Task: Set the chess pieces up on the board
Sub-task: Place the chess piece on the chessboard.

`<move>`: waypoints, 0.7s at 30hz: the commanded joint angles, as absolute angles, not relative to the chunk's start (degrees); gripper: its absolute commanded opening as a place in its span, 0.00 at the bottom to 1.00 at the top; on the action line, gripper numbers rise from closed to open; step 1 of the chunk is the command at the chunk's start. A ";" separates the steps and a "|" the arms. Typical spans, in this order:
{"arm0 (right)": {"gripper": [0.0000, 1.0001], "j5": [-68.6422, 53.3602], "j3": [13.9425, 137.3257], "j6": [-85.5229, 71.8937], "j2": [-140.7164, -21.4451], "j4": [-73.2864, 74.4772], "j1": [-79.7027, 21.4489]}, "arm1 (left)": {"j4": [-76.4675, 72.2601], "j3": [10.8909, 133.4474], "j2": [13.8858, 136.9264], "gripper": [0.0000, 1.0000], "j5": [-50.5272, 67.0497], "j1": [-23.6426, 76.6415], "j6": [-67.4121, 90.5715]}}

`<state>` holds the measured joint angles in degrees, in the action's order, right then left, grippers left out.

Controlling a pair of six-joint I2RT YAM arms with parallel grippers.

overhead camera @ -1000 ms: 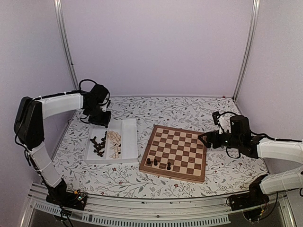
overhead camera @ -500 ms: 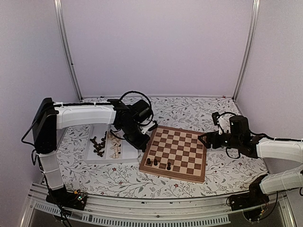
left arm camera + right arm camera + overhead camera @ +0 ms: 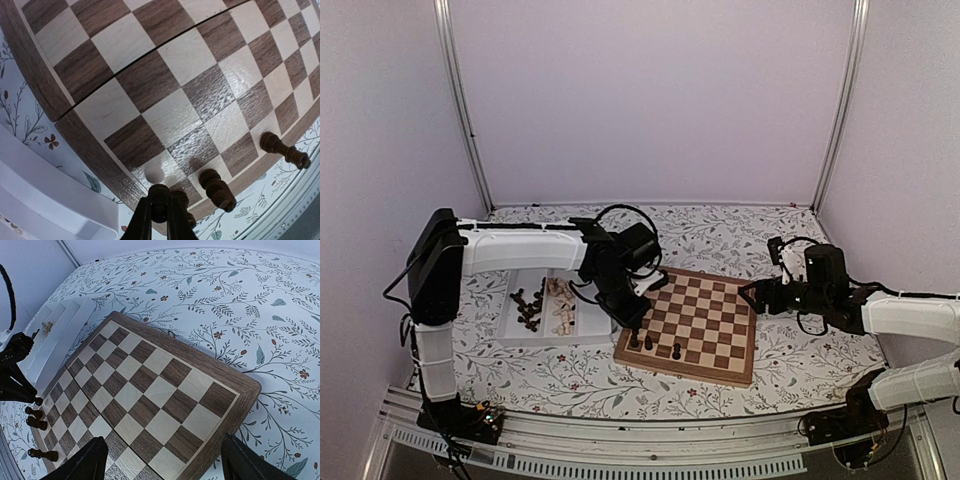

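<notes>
The board (image 3: 705, 310) lies right of centre, and three dark chess pieces (image 3: 648, 342) stand on its near-left rows. My left gripper (image 3: 638, 322) hovers over the board's near-left corner. In the left wrist view this gripper (image 3: 159, 200) is shut on a dark chess piece (image 3: 159, 204) just above the corner squares. One dark piece stands right behind it, and two more (image 3: 216, 189) stand to the right. My right gripper (image 3: 752, 293) is open and empty over the board's right edge, and its jaws stand wide apart in the right wrist view (image 3: 167, 467).
A white three-compartment tray (image 3: 592, 300) left of the board holds loose dark pieces (image 3: 528, 308) and pale pieces (image 3: 561, 305). Its corner shows in the left wrist view (image 3: 45, 200). Enclosure walls and metal posts ring the floral table cover (image 3: 720, 235).
My left arm has swung from the far side of the tray, across it, to the board's near-left corner. The right arm has not moved.
</notes>
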<state>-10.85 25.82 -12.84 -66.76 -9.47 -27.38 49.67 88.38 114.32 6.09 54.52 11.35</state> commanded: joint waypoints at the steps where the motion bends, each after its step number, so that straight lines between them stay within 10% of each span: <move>1: 0.81 -10.69 25.26 -13.18 -65.70 -10.11 -27.68 | 50.00 91.27 116.40 0.03 6.91 55.87 11.06; 21: 0.81 -10.87 25.10 -13.28 -65.73 -10.15 -27.63 | 52.33 93.59 118.86 0.22 4.73 56.25 11.65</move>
